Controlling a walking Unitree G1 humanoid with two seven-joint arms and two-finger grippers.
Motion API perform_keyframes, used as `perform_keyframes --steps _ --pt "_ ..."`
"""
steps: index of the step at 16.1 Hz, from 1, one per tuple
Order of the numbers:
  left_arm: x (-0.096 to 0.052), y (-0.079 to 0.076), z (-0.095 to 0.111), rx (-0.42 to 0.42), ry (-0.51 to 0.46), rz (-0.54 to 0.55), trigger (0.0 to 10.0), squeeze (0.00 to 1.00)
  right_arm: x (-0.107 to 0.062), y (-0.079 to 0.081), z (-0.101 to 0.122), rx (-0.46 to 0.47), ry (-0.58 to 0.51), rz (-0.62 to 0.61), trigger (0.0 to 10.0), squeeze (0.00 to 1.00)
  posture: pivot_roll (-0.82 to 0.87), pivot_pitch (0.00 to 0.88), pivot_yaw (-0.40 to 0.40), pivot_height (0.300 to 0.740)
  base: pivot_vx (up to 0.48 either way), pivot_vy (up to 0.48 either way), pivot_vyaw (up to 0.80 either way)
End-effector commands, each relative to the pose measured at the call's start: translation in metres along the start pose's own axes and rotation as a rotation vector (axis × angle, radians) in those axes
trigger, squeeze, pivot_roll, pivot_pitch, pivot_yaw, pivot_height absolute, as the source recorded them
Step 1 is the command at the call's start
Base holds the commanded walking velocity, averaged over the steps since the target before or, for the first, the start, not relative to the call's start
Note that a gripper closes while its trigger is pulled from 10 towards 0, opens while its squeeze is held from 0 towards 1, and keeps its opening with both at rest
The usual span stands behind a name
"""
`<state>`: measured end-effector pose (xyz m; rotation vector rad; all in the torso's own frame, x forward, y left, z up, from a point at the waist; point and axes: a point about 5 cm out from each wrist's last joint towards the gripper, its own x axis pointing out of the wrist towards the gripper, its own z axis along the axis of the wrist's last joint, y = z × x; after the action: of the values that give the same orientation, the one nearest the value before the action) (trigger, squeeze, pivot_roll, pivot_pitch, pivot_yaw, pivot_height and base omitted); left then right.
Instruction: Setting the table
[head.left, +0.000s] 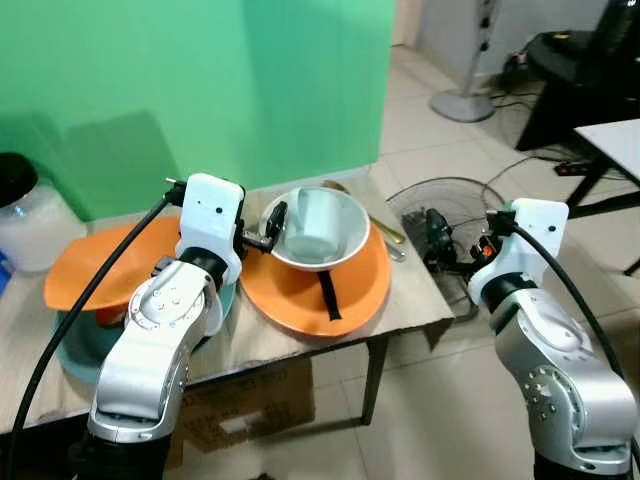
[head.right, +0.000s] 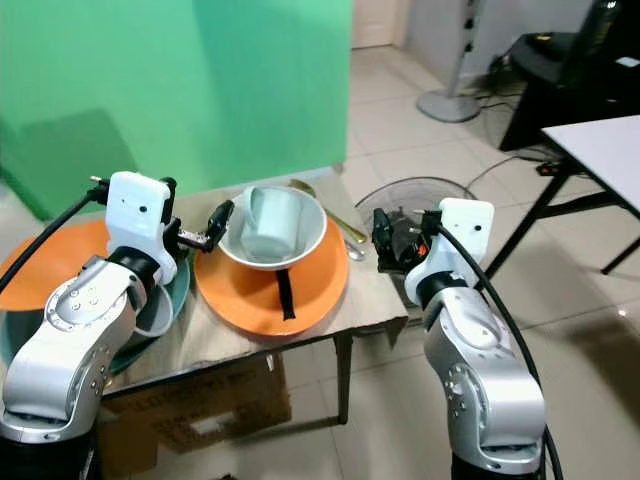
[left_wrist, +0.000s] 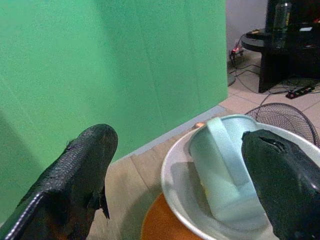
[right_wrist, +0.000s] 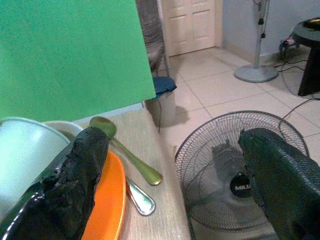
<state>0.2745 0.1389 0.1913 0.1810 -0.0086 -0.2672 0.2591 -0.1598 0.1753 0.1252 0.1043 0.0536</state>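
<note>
Teal bowl (head.left: 75, 355) and second orange plate (head.left: 85, 265) largely behind left arm.

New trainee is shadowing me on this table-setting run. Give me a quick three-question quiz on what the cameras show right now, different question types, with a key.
1. True or false: the pale green mug lies inside the white bowl.
2. Multiple choice: the white bowl rests on A) the bare table, B) the orange plate, C) the floor fan.
3. Fill in: the left gripper is open beside the bowl's rim, while the right gripper is open near the table's ____ edge, close to the gold spoon.

Key: 1 true; 2 B; 3 right.
</note>
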Motion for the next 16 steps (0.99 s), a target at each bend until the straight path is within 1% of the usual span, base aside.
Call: perform_keyframes --steps 1,4,5,6,7,8,10,11,12,14,15,16 --pt "0.0 0.003 0.0 0.003 0.007 0.014 10.0 0.0 -0.001 0.003 0.006 0.003 -0.019 0.018 10.0 0.0 0.09 0.0 0.05 0.74 0.0 0.0 0.0" --pt "0.002 0.001 -0.002 -0.01 0.026 0.0 10.0 0.0 -0.001 0.004 0.006 0.002 -0.02 0.03 10.0 0.0 0.09 0.0 0.053 0.74 0.0 0.0 0.0" --pt "0.005 0.002 -0.003 -0.028 0.03 -0.017 10.0 0.0 -0.001 0.005 0.007 0.002 -0.02 0.031 10.0 0.0 0.08 0.0 0.055 0.74 0.0 0.0 0.0" --pt "0.007 0.002 -0.002 -0.042 0.02 -0.026 10.0 1.0 -0.001 0.005 0.007 0.003 -0.02 0.031 10.0 0.0 0.08 0.0 0.055 0.74 0.0 0.0 0.0" --pt "0.012 0.004 0.0 -0.073 0.007 -0.06 10.0 1.0 -0.001 0.004 0.007 0.003 -0.02 0.031 10.0 0.0 0.08 0.0 0.057 0.74 0.0 0.0 0.0" --pt "0.014 0.005 0.002 -0.078 0.005 -0.071 10.0 1.0 -0.001 0.004 0.008 0.003 -0.019 0.03 10.0 0.0 0.07 0.0 0.06 0.74 0.0 0.0 0.0" --pt "0.024 0.009 0.004 -0.105 0.008 -0.095 10.0 1.0 -0.002 0.002 0.008 0.006 -0.021 0.024 10.0 0.0 0.07 0.0 0.062 0.74 0.0 0.0 0.0" --pt "0.029 0.008 0.004 -0.133 0.012 -0.113 10.0 1.0 -0.002 0.002 0.008 0.007 -0.021 0.023 10.0 0.0 0.07 0.0 0.061 0.74 0.0 0.0 0.0" --pt "0.04 0.005 -0.001 -0.165 0.051 -0.163 10.0 1.0 -0.002 0.001 0.008 0.002 -0.018 0.022 10.0 0.0 0.07 0.0 0.056 0.74 0.0 0.0 0.0" --pt "0.053 0.004 -0.006 -0.169 0.078 -0.22 10.0 1.0 -0.001 0.001 0.008 0.001 -0.014 0.024 10.0 0.0 0.07 0.0 0.051 0.74 0.0 0.0 0.0" --pt "0.063 0.002 -0.008 -0.165 0.092 -0.255 10.0 1.0 -0.001 0.002 0.008 0.002 -0.011 0.028 10.0 0.0 0.07 0.0 0.049 0.74 0.0 0.0 0.0" --pt "0.071 0.0 -0.01 -0.145 0.099 -0.286 10.0 1.0 -0.001 0.002 0.008 0.002 -0.009 0.031 10.0 0.0 0.07 0.0 0.047 0.74 0.0 0.0 0.0"
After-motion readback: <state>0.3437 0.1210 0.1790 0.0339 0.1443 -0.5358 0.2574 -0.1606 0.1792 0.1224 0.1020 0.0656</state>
